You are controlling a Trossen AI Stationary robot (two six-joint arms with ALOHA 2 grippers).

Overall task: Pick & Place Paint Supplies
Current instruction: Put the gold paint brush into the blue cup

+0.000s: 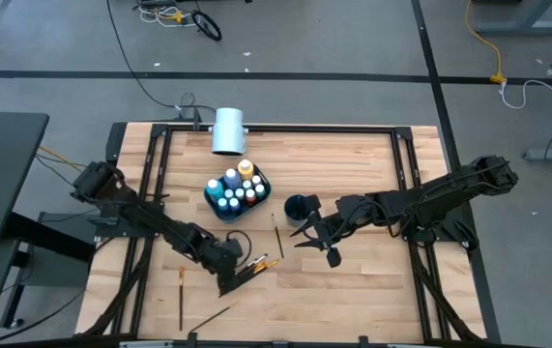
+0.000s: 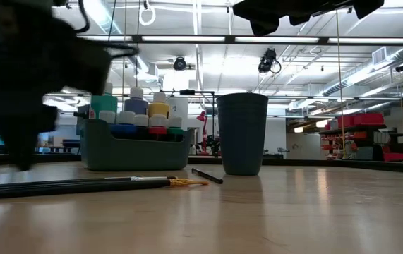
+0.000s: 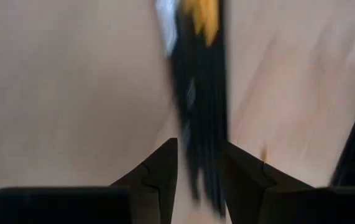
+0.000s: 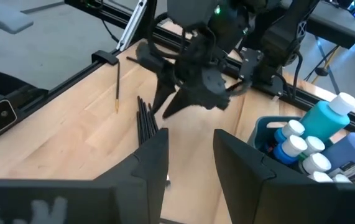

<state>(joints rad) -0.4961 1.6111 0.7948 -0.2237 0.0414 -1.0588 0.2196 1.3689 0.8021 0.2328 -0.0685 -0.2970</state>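
A bundle of dark-handled paintbrushes (image 1: pixel 256 267) with orange bristles (image 3: pixel 203 14) lies on the wooden table; it also shows in the low view (image 2: pixel 81 185). My left gripper (image 1: pixel 231 278) is down over the bundle's handle end, fingers part open above it. My right gripper (image 4: pixel 189 163) hangs open above the table beside the dark cup (image 1: pixel 298 206), with nothing between its fingers. Paint bottles (image 1: pixel 237 188) stand upright in a dark bin (image 2: pixel 134 156). Single brushes (image 1: pixel 277 236), (image 1: pixel 181 295), (image 1: pixel 214 314) lie flat on the table. My left gripper moves above the bundled brush handles (image 3: pixel 202 149) with nothing between its two fingers (image 3: pixel 165 171), away from the bristle end. The fingers come slanting down from above and from the table's left. The bundle lies on the table (image 2: pixel 102 185).
A large white cylinder (image 1: pixel 228 130) lies at the table's far edge. The cup (image 2: pixel 242 134) stands right of the bin. Black frame rails (image 1: pixel 411 164) run along the table's sides. Bare wood (image 1: pixel 353 300) lies toward the near right.
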